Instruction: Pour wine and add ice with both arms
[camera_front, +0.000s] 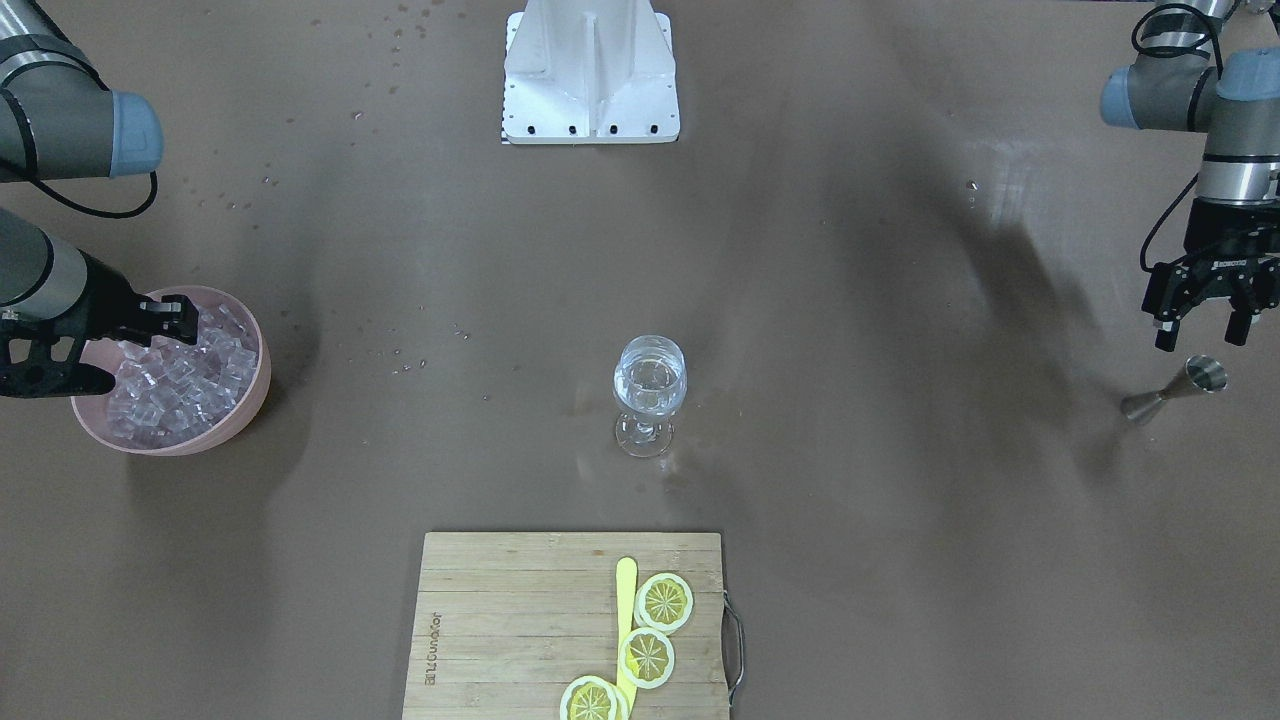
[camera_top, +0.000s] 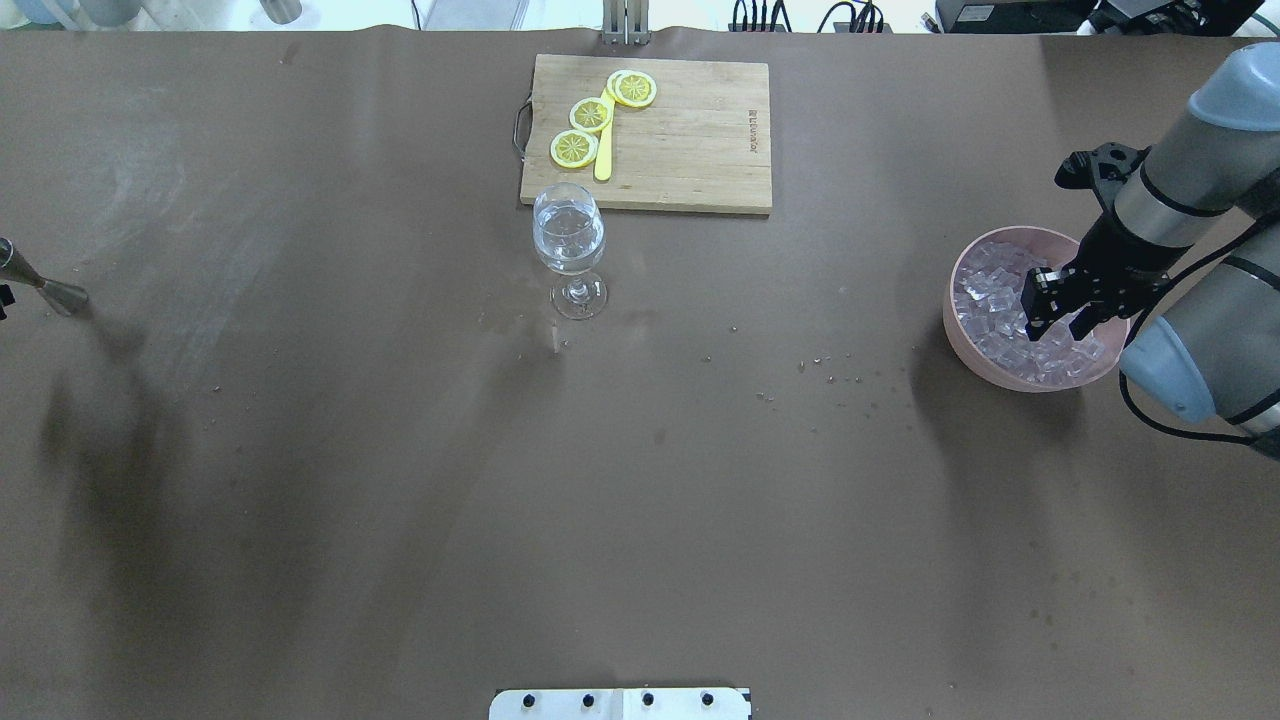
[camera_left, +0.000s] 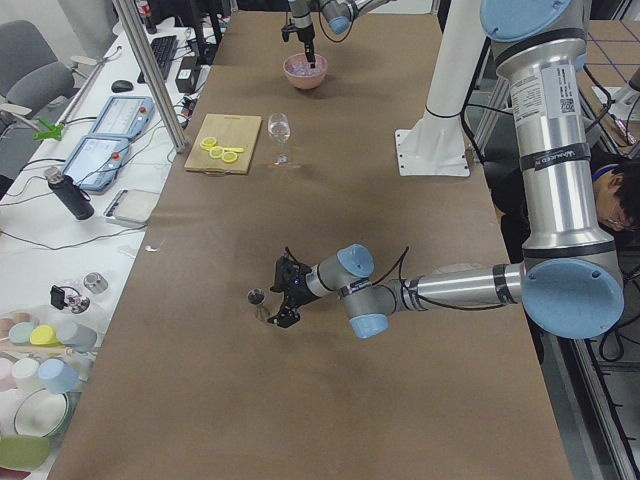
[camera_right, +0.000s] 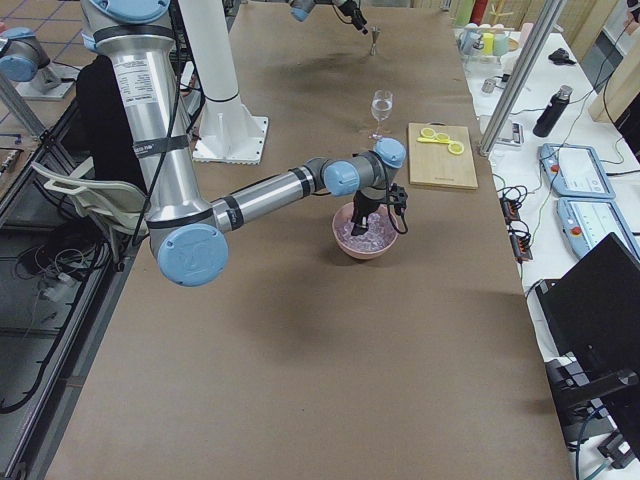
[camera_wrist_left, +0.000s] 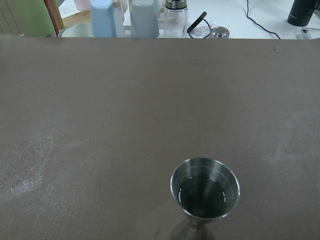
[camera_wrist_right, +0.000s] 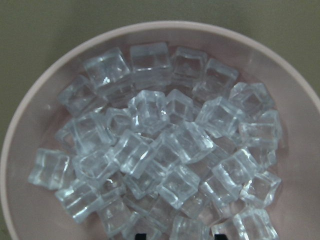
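Filling the pink bowl (camera_top: 950, 300), clear glossy ice cubes (camera_wrist_right: 165, 145) lie beneath the right fingers (camera_top: 1033, 322) (parted; left fingers (camera_front: 1166, 330) parted too).

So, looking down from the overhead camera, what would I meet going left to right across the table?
First the metal measuring cup → wine glass → pink bowl heaped with ice.

Left claw (camera_front: 1202, 338) nearly all outside overhead view; base of measuring cup (camera_wrist_left: 205, 187) cut by left wrist view's bottom edge; fingertips (camera_wrist_right: 141, 235) of right claw (camera_top: 1058, 322) barely peek in at its own view's bottom.
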